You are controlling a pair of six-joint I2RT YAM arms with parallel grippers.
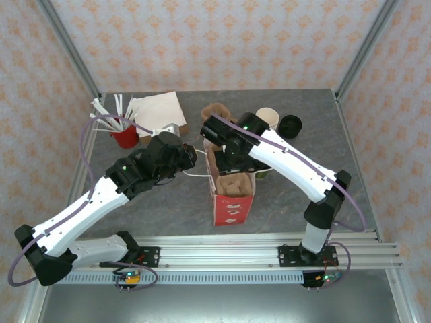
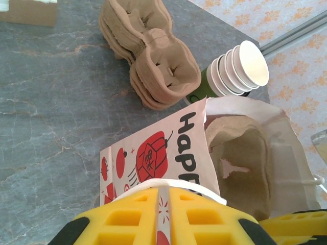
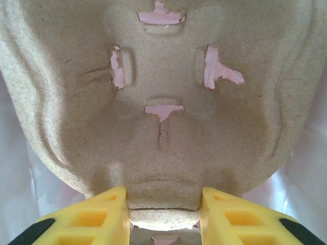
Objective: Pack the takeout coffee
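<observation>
At the bottom of your left wrist view, the left gripper (image 2: 163,191) has its yellow fingers (image 2: 127,217) close together just outside the near wall of the paper bag (image 2: 148,158), with the bag's white handle (image 2: 204,191) curving across their tips. You can read "HAPP" and see red lanterns on the bag's side. Its mouth gapes, and a pulp cup carrier (image 2: 240,158) sits inside. Beyond it on the grey table (image 2: 51,112) lies a stack of pulp carriers (image 2: 153,56), and just beside that a tilted stack of cream-lined cups (image 2: 240,71)
</observation>
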